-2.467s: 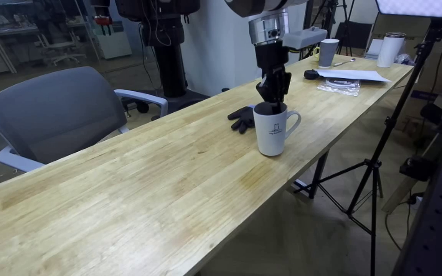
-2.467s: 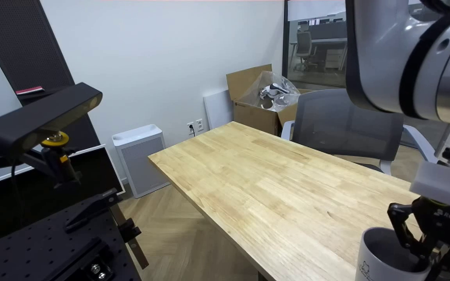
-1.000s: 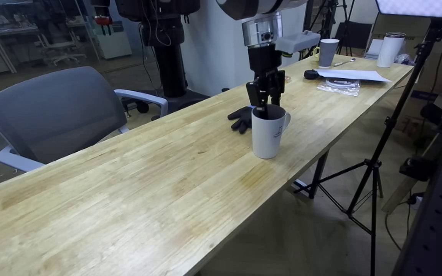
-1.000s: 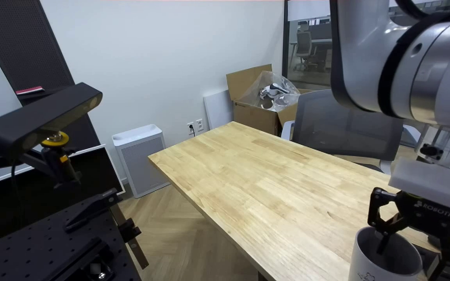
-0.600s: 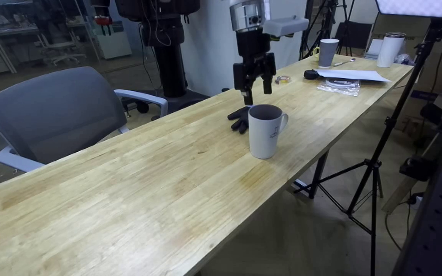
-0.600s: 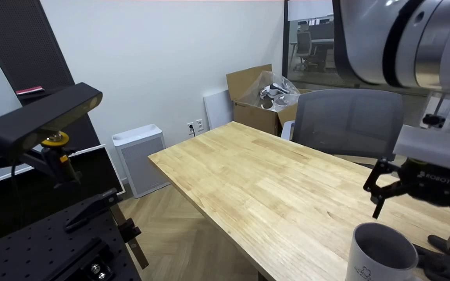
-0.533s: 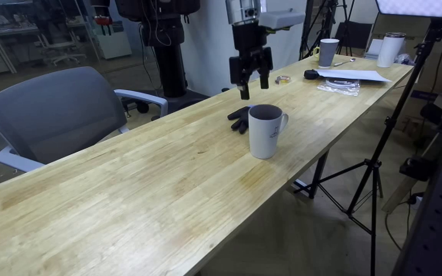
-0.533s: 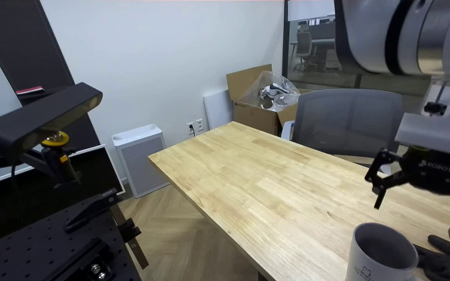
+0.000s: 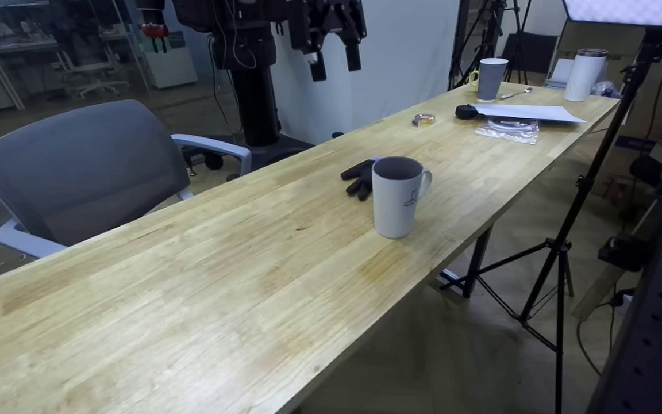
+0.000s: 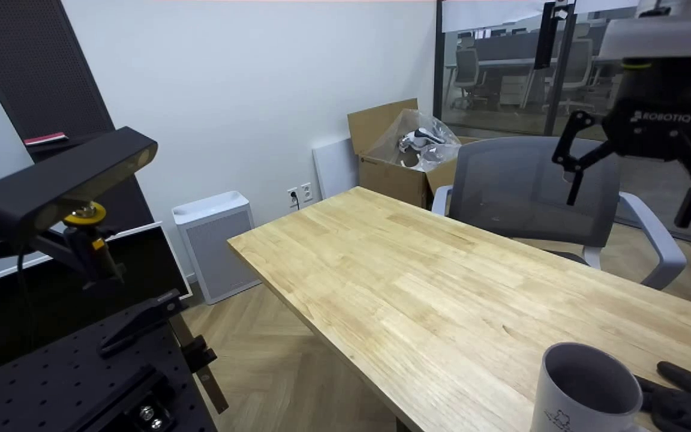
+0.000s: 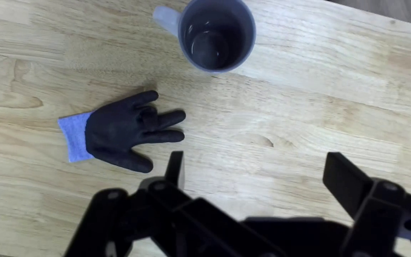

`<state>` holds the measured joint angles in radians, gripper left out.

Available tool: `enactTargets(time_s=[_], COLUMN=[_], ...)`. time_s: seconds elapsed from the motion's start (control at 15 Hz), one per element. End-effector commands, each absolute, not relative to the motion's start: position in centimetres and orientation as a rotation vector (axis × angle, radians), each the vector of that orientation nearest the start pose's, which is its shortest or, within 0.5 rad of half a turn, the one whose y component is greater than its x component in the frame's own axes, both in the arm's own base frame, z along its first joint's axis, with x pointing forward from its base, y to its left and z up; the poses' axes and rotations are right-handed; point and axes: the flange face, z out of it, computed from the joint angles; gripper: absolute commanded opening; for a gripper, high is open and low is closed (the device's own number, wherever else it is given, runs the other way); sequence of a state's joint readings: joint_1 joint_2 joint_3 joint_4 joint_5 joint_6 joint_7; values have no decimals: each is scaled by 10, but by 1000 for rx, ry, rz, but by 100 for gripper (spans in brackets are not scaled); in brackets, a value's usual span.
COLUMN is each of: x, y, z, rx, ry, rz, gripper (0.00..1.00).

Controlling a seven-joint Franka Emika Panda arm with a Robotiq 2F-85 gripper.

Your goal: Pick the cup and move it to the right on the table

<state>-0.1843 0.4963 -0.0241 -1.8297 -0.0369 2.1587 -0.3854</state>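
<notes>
The cup (image 9: 395,204), a white mug with a grey inside and a small drawing, stands upright on the light-wood table (image 9: 222,259). From above, in the wrist view, the cup (image 11: 217,35) shows nothing solid inside, and its handle points to the upper left. My gripper (image 9: 335,61) hangs well above the table, apart from the cup. The gripper (image 10: 631,198) is raised over the chair side in an exterior view. Between the spread fingers of the gripper (image 11: 255,159) I see only bare wood. The cup's lower part is cut off in an exterior view.
A dark glove (image 11: 120,132) with a blue cuff lies close beside the cup. Farther along the table are a grey mug (image 9: 491,80), a white tumbler (image 9: 584,77), paper (image 9: 529,112) and a bagged cable (image 9: 509,129). An office chair (image 9: 89,167) stands at the table's edge.
Earlier one finger was inside the cup and the other outside its wall. The jaws spread, then the gripper rose and drew back. The cup turned and shifted slightly, then stayed standing.
</notes>
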Motion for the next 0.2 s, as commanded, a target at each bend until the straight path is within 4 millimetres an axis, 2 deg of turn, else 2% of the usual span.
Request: enactTargets(time_s=[0.0,0.13], x=[616,617], y=[-124,-118], z=[253,254], rx=[-3101,-3100], ry=[-321,-327], rz=[281,290], gripper=[100,100])
